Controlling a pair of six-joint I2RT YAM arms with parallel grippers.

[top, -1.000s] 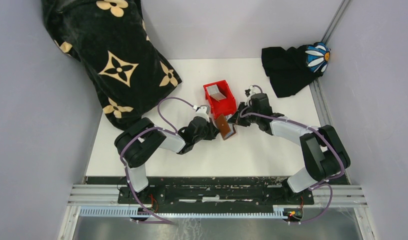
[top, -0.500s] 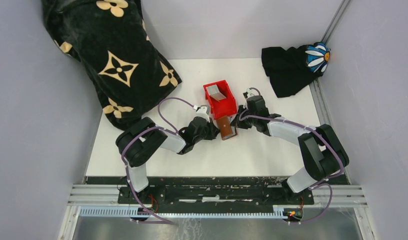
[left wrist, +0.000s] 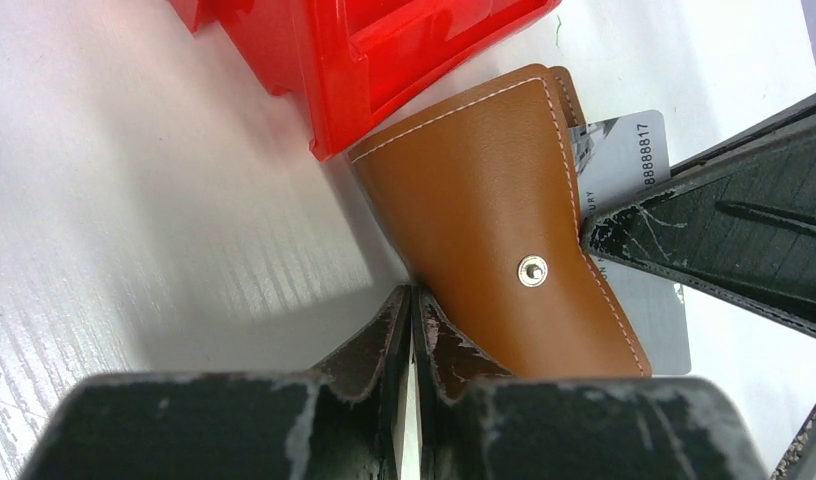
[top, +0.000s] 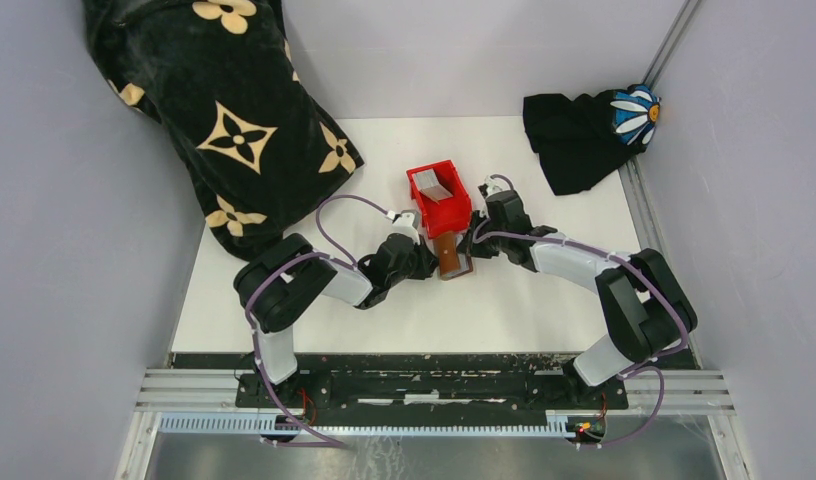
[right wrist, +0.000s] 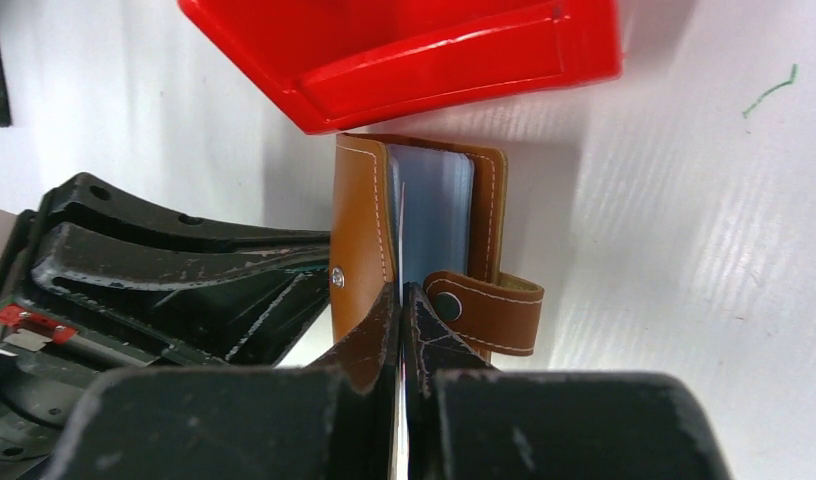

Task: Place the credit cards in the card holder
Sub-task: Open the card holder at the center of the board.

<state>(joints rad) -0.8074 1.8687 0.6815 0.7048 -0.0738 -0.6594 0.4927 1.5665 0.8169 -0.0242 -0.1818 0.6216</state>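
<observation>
From above, the card holder stands on edge near the middle of the table, just on the near side of the red bin, which has more grey cards in it. The left gripper meets the holder from the left and the right gripper from the right. A patterned black cloth covers the far left corner, and a black cloth with a daisy lies at the far right corner.

In the left wrist view, the left gripper has its fingers almost together. The edge of the holder's brown cover seems to be nipped between the tips, though the contact is partly hidden. A grey credit card shows behind the cover, with the other arm's fingers across it. A corner of the bin touches the holder.

In the right wrist view, the right gripper is clamped on the credit card, seen edge-on as a thin pale line running into the open holder beside its bluish sleeves. The snap tab hangs loose to the right.
</observation>
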